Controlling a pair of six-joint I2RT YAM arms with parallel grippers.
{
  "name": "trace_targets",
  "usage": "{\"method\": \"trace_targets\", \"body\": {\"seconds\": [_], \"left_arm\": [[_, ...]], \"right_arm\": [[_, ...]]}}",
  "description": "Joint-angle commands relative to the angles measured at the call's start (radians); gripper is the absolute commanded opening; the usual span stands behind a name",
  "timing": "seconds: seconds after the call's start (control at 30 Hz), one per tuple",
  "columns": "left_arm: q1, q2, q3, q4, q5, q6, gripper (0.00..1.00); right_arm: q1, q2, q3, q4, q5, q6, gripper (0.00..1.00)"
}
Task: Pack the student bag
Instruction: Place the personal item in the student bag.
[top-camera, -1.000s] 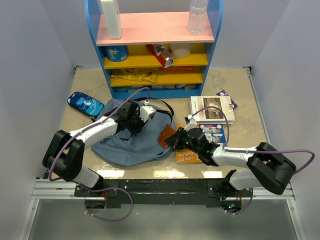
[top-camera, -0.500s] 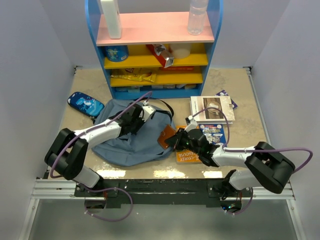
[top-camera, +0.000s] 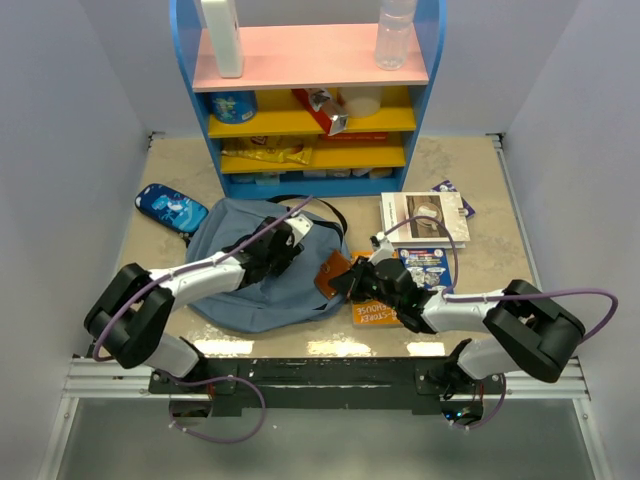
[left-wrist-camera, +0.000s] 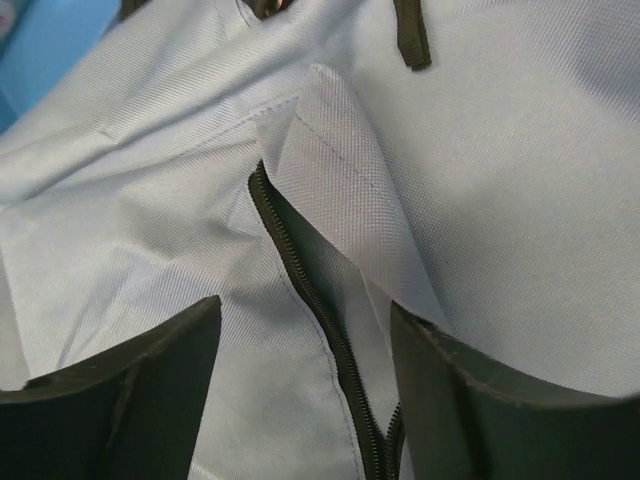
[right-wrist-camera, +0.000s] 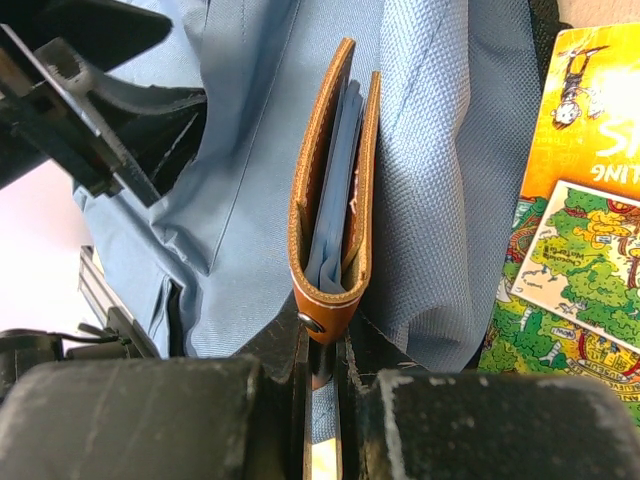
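Observation:
The student bag (top-camera: 236, 292), slate-blue fabric, lies flat in the middle of the table. My left gripper (top-camera: 284, 241) hovers low over its upper part. In the left wrist view it (left-wrist-camera: 305, 390) is open, one dark finger (left-wrist-camera: 130, 400) on each side of the black zipper (left-wrist-camera: 310, 300), which is parted between folds of fabric. Nothing is between the fingers. My right gripper (top-camera: 347, 279) is at the bag's right edge, shut on a small brown leather wallet with a blue lining. In the right wrist view the gripper (right-wrist-camera: 325, 355) pinches the wallet's bottom end.
A blue, pink and yellow shelf (top-camera: 310, 60) with snacks and bottles stands at the back. A bright-blue pouch (top-camera: 171, 208) lies left of the bag. A pale book (top-camera: 425, 216), a colourful booklet (top-camera: 427, 264) and an orange book (top-camera: 373, 312) lie to the right.
My left gripper went from shut to open and shifted slightly, staying low over the bag. The right gripper kept its hold on the leather wallet and stayed put.

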Motion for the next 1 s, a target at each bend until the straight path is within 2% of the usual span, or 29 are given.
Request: {"method": "trace_targets", "body": {"seconds": [0.0, 0.37, 0.43, 0.57, 0.6, 0.7, 0.97], "left_arm": [[-0.040, -0.043, -0.016, 0.073, -0.038, -0.005, 0.83], [-0.049, 0.067, -0.031, 0.205, -0.168, 0.034, 0.83], [-0.051, 0.095, -0.033, 0.226, -0.183, 0.046, 0.81], [-0.049, 0.112, -0.046, 0.262, -0.220, 0.054, 0.69], [-0.049, 0.109, -0.050, 0.271, -0.226, 0.058, 0.63], [-0.049, 0.098, -0.053, 0.298, -0.249, 0.061, 0.56], [-0.046, 0.082, -0.050, 0.335, -0.277, 0.064, 0.57]], "right_arm": [[0.002, 0.016, -0.019, 0.003, -0.007, -0.004, 0.00], [0.002, 0.010, -0.024, 0.006, -0.034, -0.004, 0.00], [0.002, 0.001, -0.030, 0.006, -0.033, -0.001, 0.00], [0.002, -0.006, -0.042, 0.009, -0.036, 0.002, 0.00], [0.002, -0.006, -0.044, 0.014, -0.036, 0.008, 0.00], [0.002, 0.002, -0.049, 0.026, -0.042, 0.010, 0.00], [0.004, 0.019, -0.032, 0.029, -0.065, 0.008, 0.00]]}}
